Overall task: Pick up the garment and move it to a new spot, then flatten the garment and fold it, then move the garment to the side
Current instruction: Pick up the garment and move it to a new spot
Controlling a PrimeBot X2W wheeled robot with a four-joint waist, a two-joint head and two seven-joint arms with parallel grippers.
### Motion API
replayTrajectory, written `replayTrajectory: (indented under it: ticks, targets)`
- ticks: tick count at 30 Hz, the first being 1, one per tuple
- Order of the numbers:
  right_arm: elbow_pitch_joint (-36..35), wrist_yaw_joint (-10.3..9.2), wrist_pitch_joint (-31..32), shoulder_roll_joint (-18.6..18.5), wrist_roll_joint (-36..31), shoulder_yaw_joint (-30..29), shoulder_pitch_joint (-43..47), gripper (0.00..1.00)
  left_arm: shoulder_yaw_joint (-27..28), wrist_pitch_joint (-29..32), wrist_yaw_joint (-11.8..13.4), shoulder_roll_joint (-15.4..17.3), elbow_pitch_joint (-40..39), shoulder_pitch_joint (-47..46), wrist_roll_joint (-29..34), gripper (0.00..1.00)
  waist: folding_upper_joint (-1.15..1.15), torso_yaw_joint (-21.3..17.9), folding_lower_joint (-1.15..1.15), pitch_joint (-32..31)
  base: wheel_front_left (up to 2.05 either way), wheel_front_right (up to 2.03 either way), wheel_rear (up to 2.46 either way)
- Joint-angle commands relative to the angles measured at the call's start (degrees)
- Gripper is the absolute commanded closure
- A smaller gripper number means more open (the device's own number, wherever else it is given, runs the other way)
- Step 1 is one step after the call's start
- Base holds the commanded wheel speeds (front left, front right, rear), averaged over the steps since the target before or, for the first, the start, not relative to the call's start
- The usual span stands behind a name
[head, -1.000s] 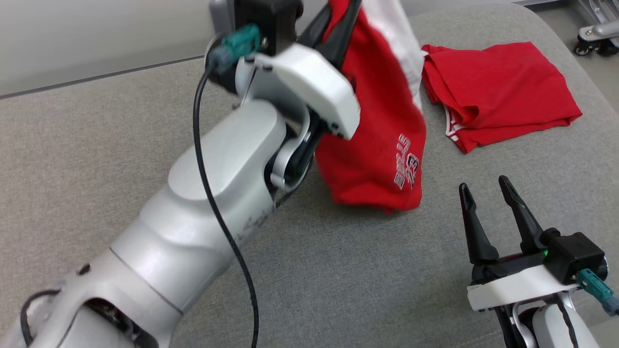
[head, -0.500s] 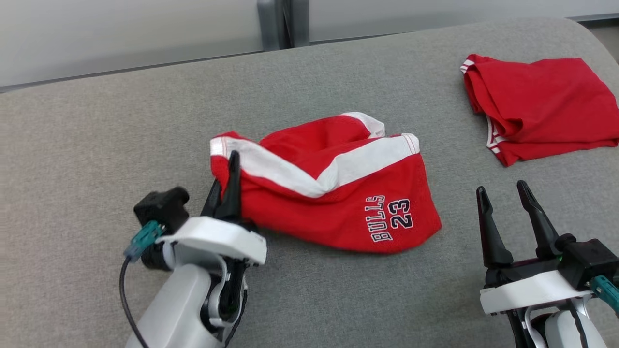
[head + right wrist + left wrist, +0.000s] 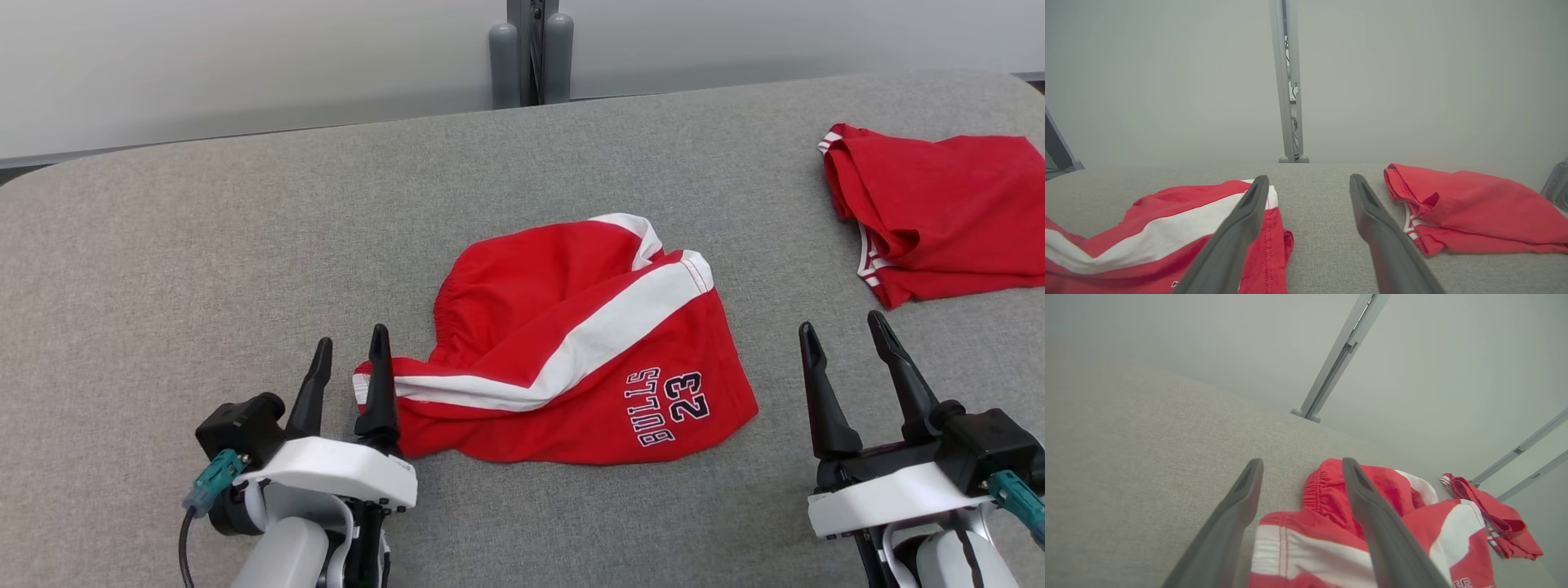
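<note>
The garment, red shorts [image 3: 571, 367] with a white side stripe and "BULLS 23" print, lies crumpled on the grey padded table [image 3: 204, 245], near its middle. My left gripper [image 3: 351, 339] stands open at the shorts' near-left corner, its right finger over the white-trimmed hem, gripping nothing. In the left wrist view the shorts [image 3: 1331, 490] lie between and beyond the open left gripper [image 3: 1303, 461]. My right gripper [image 3: 841, 322] is open and empty, to the right of the shorts. In the right wrist view the right gripper [image 3: 1309, 177] points at bare cloth, with the shorts [image 3: 1180, 212] to its left.
A second red garment [image 3: 939, 212], loosely folded, lies at the table's far right and appears as the red garment [image 3: 1461, 204] in the right wrist view. A grey post [image 3: 531, 49] stands behind the table's back edge. A pale wall runs behind.
A second ago my left gripper held the shorts high; it has lowered them onto the table, drawn back toward me and opened, letting go. The head view has shifted too.
</note>
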Motion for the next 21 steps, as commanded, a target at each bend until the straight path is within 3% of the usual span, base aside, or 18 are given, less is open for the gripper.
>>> replayTrajectory:
  ticks: [1, 9, 21]
  targets:
    - [-0.1, -0.02, 0.0, -0.3, 0.1, 0.0, 0.5, 0.00, 1.3, -0.2, 0.2, 0.3, -0.4, 1.0, 2.3, 0.00, 0.00, 0.2, 0.00, -0.3, 0.00, 0.00, 0.00]
    - [-0.1, -0.02, 0.0, -0.3, 0.9, 0.3, 2.1, 0.00, 5.8, -0.2, -1.3, 0.7, -6.7, 6.7, 14.2, 0.00, 0.00, 1.4, 0.00, -2.7, 0.00, 0.00, 0.00]
    - [-1.1, -0.02, 0.0, -0.3, 1.2, -0.9, 6.3, 0.00, 9.8, -0.2, 0.1, 1.1, -14.7, 15.1, 26.3, 0.00, 0.00, 4.8, 0.00, -8.5, 0.00, 0.00, 0.00]
